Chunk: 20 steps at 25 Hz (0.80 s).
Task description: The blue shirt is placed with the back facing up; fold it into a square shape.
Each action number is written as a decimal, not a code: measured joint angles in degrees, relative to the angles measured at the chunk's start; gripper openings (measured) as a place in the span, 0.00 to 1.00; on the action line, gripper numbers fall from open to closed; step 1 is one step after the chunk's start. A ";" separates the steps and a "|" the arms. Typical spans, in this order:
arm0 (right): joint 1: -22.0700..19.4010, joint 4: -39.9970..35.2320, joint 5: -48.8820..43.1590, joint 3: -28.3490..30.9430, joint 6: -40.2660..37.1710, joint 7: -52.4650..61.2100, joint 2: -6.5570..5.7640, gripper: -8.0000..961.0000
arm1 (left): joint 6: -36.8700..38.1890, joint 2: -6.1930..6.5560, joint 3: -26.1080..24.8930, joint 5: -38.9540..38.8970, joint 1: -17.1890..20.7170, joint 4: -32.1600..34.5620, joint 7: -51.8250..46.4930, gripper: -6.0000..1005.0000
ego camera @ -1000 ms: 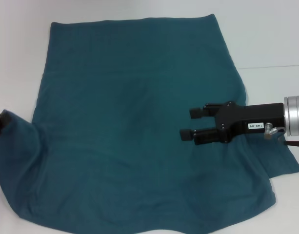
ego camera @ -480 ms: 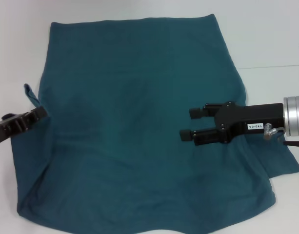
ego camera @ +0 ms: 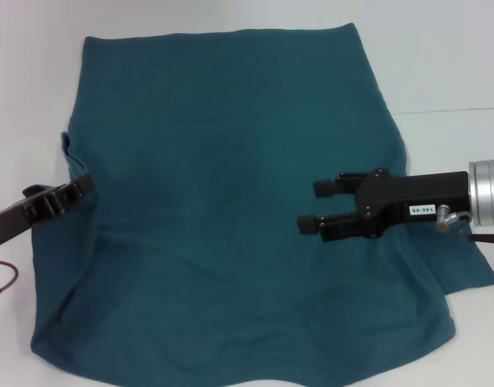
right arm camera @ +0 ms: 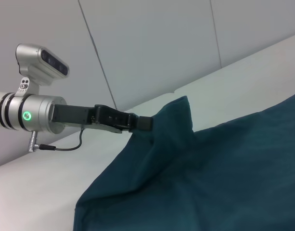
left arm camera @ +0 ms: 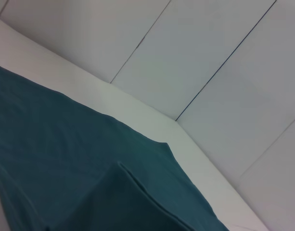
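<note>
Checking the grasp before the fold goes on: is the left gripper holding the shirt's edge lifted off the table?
Yes: in the right wrist view the left gripper pinches the blue shirt, raising its edge into a peak.

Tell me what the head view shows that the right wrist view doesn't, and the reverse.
Only the head view shows the right pincer, open and hanging over the right part of the shirt, plus the shirt's whole spread on the white table. Only the right wrist view shows the left edge of the shirt lifted off the table into a peak, and the wall panels behind. Both show the left pincer shut on the shirt's left edge.
</note>
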 joint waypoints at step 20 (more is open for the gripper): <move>-0.15 0.18 0.18 0.09 0.09 0.39 -0.17 0.93 | 0.18 -0.27 3.05 -7.31 -3.39 -12.39 18.65 0.52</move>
